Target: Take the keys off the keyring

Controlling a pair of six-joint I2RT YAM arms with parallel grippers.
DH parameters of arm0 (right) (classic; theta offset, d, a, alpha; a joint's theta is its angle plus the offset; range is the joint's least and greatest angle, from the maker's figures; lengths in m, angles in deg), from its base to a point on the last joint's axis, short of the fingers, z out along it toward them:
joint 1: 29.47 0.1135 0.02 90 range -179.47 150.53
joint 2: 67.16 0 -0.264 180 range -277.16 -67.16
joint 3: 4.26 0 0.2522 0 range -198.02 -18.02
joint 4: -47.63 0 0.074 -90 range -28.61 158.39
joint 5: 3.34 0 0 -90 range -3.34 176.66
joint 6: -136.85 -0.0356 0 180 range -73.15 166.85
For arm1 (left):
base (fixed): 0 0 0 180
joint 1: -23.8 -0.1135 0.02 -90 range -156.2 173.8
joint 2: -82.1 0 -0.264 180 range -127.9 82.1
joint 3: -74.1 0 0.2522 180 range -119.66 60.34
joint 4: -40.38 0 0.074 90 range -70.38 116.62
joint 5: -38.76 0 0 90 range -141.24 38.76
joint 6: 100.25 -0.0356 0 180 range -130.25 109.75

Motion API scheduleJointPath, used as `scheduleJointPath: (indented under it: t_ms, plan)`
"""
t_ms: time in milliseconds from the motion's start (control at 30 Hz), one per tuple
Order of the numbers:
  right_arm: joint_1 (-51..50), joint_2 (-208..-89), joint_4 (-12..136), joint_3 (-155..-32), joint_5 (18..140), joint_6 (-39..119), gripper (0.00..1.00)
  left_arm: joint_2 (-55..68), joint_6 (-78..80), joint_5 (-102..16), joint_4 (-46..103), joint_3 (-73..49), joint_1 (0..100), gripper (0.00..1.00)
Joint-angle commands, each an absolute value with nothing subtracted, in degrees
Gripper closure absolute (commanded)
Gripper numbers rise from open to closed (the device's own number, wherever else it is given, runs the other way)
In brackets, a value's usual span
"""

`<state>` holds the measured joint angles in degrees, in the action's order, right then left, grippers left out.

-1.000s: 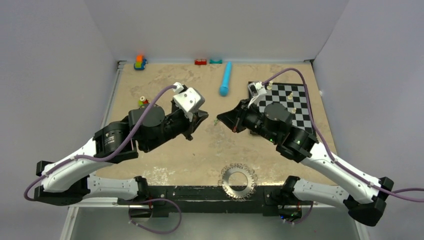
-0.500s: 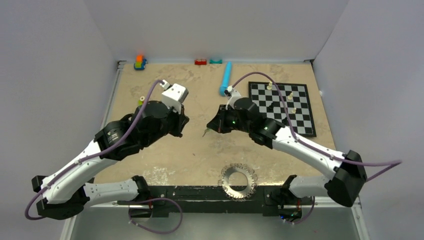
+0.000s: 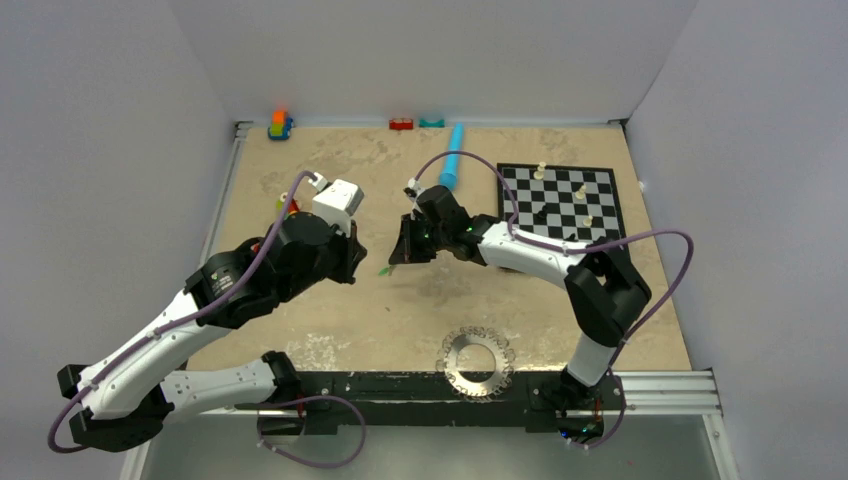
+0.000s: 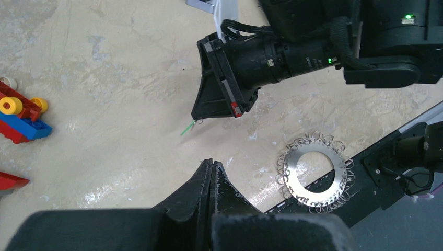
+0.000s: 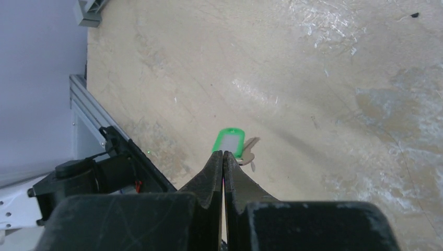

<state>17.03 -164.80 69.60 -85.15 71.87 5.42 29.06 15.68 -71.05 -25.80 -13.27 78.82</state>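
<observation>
Right hand (image 5: 223, 155) swung left, pinching green-tagged key (image 5: 228, 142), keyring (image 4: 293, 172) apart

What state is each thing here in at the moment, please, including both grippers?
Left gripper: shut, holding nothing.
Right gripper: shut on the green-tagged key.
Keyring: lying flat at the near edge of the table, untouched.
Wire loops: on the keyring, all round its rim.
Blue cylinder: lying on its side.
Chessboard: flat, with a few chess pieces on it.
</observation>
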Motion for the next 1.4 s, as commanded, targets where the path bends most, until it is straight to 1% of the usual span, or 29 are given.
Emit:
scheduleJointPath:
  t_ms: [0, 200, 400, 433, 467, 533, 567, 667, 733, 900, 1233, 1367]
  plan:
    - [16.5, -168.9, 70.9, -90.4, 68.5, 7.5, 1.00, 30.4, 16.9, -71.2, -26.1, -12.2, 78.2, 1.00]
    - [15.7, -173.2, 74.0, -91.5, 68.9, 9.7, 1.00, 30.4, 17.5, -71.1, -26.1, -11.1, 78.1, 1.00]
    - [14.2, -171.9, 77.1, -90.3, 72.1, 11.9, 1.00, 31.0, 18.3, -70.4, -24.8, -9.2, 78.1, 1.00]
    - [14.1, -171.6, 78.0, -90.4, 72.7, 12.3, 0.94, 30.9, 18.4, -70.4, -24.6, -9.2, 78.2, 1.00]
    - [14.0, -171.2, 78.9, -90.4, 73.3, 12.7, 0.87, 30.8, 18.5, -70.3, -24.5, -9.2, 78.1, 1.00]
    - [13.9, -170.0, 80.3, -90.6, 75.2, 13.5, 0.65, 30.6, 18.4, -69.9, -24.3, -9.3, 78.1, 1.00]
    - [13.9, -169.2, 81.3, -90.5, 76.2, 13.8, 0.60, 30.5, 18.5, -69.8, -24.3, -9.4, 78.1, 1.00]
    - [13.8, -166.0, 84.0, -90.6, 79.4, 14.7, 0.46, 30.5, 18.7, -69.5, -24.3, -9.4, 78.2, 1.00]
    - [13.6, -162.9, 86.2, -89.9, 81.8, 14.9, 0.42, 30.7, 18.7, -69.2, -24.3, -9.4, 78.2, 1.00]
    - [13.5, -154.4, 88.8, -84.8, 86.2, 13.5, 0.39, 31.1, 19.0, -68.6, -24.3, -9.4, 78.1, 1.00]
    - [13.6, -140.2, 94.0, -69.0, 93.1, 0.5, 0.41, 32.0, 19.8, -66.4, -24.0, -8.6, 78.2, 1.00]
    - [14.0, -135.9, 92.2, -62.4, 91.0, -5.2, 0.43, 32.3, 20.0, -65.7, -23.7, -8.3, 78.1, 1.00]
